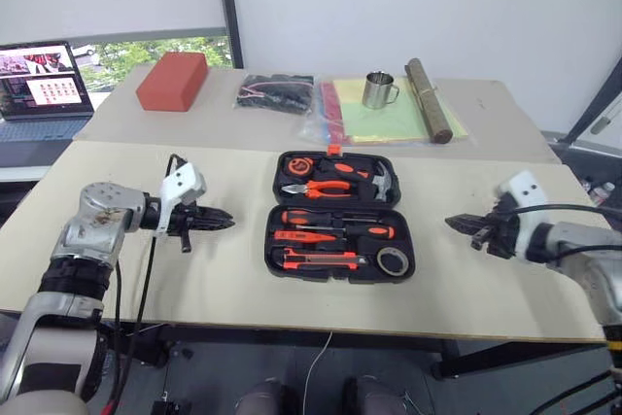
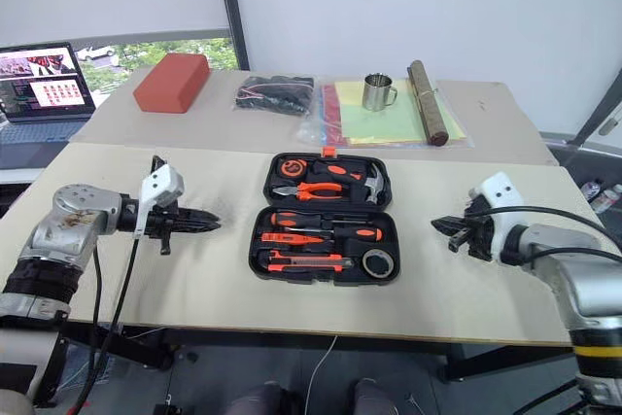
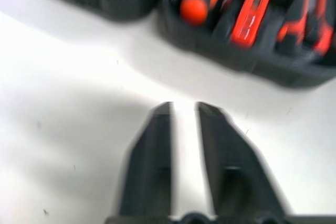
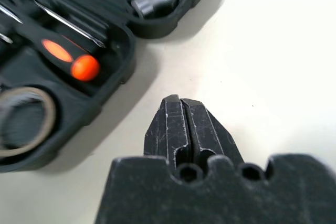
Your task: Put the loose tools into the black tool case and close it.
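We see the black tool case [image 1: 340, 216] lying open on the counter [image 1: 194, 279], tools in its recesses, between our claws. Left claw [image 1: 225, 222] slightly open and right claw [image 1: 455, 224] closed, both empty, apart from it.

You get bright, even daylight on the table [image 1: 194, 269]. Soft shadows lie beside the black tool case [image 1: 340, 264]. Your left wrist view is blurry; your right wrist view is sharper.
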`<action>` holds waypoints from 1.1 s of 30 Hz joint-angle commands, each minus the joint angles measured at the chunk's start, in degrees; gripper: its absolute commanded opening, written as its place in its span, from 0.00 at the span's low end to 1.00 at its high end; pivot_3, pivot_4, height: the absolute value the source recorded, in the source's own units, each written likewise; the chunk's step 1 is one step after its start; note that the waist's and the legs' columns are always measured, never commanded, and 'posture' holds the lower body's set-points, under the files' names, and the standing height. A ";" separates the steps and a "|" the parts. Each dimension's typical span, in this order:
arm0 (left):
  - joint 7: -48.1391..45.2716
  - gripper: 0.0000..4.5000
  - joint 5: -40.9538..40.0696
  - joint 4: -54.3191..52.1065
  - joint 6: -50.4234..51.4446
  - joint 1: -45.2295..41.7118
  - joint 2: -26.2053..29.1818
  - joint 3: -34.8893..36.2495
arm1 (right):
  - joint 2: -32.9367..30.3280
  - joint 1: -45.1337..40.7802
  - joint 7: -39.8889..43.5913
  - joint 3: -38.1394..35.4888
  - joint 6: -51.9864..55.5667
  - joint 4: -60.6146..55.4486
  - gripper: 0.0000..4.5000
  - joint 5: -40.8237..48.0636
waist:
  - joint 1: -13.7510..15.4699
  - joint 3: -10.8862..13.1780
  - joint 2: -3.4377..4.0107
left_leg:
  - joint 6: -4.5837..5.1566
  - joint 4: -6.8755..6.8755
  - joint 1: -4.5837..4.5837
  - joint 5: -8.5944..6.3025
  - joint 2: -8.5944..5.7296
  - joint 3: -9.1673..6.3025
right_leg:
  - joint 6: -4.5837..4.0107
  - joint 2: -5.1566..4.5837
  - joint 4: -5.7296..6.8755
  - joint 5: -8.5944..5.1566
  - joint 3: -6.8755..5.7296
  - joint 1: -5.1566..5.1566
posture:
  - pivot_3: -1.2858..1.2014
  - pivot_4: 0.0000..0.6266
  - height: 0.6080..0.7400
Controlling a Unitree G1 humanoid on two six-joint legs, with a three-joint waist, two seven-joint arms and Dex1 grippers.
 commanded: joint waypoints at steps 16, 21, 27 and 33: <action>-10.99 0.01 -3.87 -20.47 11.52 4.89 -0.77 -4.82 | -0.61 1.41 16.85 9.59 -2.57 -12.55 0.00 -2.92 | -1.12 0.01 0.01 | -0.02 -0.48 0.02 0.01 0.00 0.05 | 0.00 0.11 -0.03 -0.06 -0.15 -0.06 | 0.52 0.24 0.97; -10.86 0.01 -3.13 -25.86 10.95 11.00 2.24 -4.67 | -1.23 9.81 15.23 7.23 -1.57 -19.92 0.00 -2.49 | -1.12 0.01 0.01 | -0.03 -0.53 0.21 0.01 -0.01 0.06 | 0.02 -0.03 -0.21 -0.11 -0.06 0.05 | 0.52 0.24 0.97; -6.90 0.01 -2.01 -27.28 11.39 16.26 4.37 -1.80 | -1.36 17.45 9.86 1.13 0.40 -24.07 0.00 -3.61 | -0.98 0.01 0.01 | -0.28 -0.49 0.31 -0.09 0.00 0.02 | 0.02 -0.28 -0.13 -0.13 0.09 0.10 | 0.52 0.24 0.97; 0.02 0.24 -6.16 -14.57 25.16 8.57 3.87 5.17 | -2.37 15.76 7.33 -11.08 9.46 -21.12 0.25 3.62 | -0.59 0.02 0.00 | -0.35 -0.42 0.31 -0.04 -0.01 -0.01 | 0.01 -0.37 -0.03 -0.13 0.06 0.10 | 0.52 0.24 0.97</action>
